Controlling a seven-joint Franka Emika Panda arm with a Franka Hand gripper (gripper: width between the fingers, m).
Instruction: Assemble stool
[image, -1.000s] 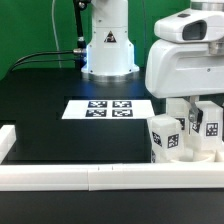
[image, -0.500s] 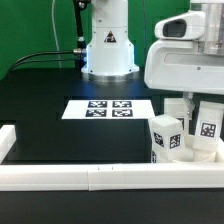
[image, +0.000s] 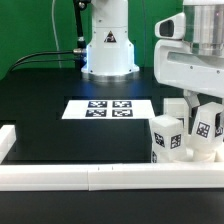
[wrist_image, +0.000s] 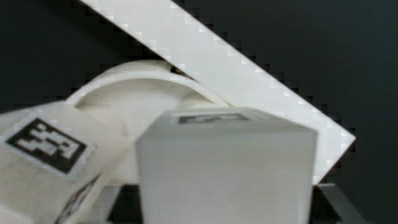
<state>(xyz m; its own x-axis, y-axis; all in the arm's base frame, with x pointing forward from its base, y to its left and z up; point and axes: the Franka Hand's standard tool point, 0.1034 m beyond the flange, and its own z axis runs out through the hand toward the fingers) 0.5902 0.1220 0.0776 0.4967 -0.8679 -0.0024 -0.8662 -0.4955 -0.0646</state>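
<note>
Black table (image: 60, 125), Franka gripper (image: 200, 125) low over its front corner on the exterior view's right, among tagged white stool legs (image: 166, 138) by the white rail (image: 60, 178), jaws gripping a leg, marker board (image: 108, 108) mid-table

Exterior view: set low at the table's (image: 40, 110) front, facing the arm base (image: 108, 45), moderately near. Wrist view: very close, looking down. Shared: tagged stool leg (image: 166, 137) (wrist_image: 54, 150) at the exterior frame's lower right.

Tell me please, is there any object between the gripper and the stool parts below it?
Yes, the stool leg in its jaws. The gripper is already down among the stool legs at the exterior view's right, beside the white rail. It grips one.
</note>
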